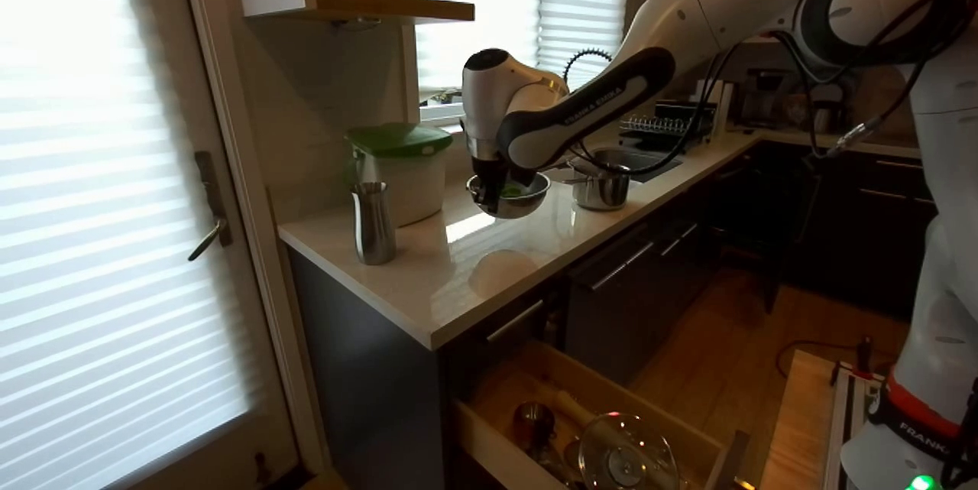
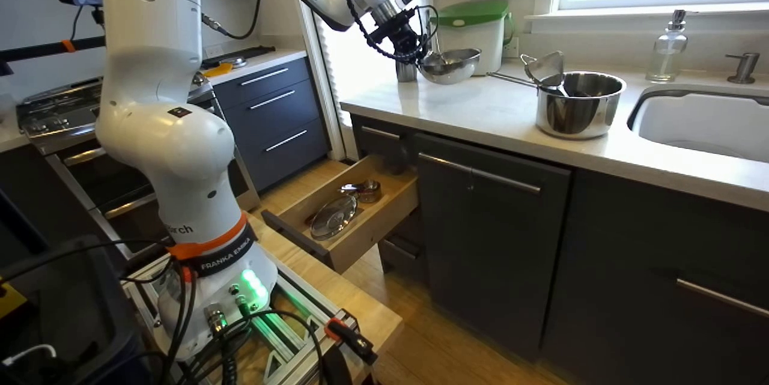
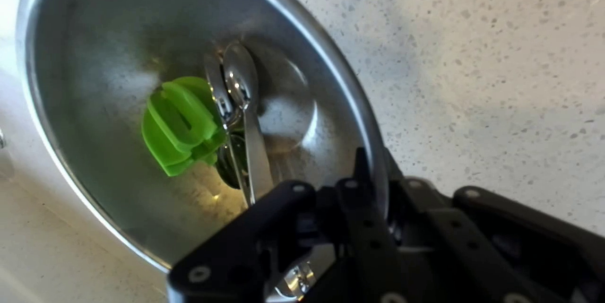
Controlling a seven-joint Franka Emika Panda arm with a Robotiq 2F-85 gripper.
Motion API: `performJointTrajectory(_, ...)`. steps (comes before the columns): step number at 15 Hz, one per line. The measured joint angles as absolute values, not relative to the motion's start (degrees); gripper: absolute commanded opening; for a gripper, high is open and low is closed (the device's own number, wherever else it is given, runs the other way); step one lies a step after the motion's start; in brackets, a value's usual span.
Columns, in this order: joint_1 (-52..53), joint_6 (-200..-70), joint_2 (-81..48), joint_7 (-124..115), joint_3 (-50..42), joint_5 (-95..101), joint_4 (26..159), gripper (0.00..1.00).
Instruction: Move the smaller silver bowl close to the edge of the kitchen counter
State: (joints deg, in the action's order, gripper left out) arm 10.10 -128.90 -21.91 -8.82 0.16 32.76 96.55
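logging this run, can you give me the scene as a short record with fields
gripper: closed on the smaller silver bowl, at its rim
bowl position: raised over the kitchen counter
bowl contents include: green plastic piece, metal spoon
also on counter: metal cup, green-lidded container, saucepan
drawer: open, glass lid inside

the black hand [image 3: 377,168] grips the silver bowl [image 3: 137,43] by its rim; inside, a bright green piece [image 3: 198,128] lies beside a spoon [image 3: 241,76] and another slim metal utensil [image 3: 217,85]. speckled table [image 3: 496,81] shows beyond.
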Motion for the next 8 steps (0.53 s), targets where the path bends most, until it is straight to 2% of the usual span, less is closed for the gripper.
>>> performJointTrajectory(8, 10.07, -130.05, -22.30, -9.42, 0.32, 29.15, 96.79, 0.02)
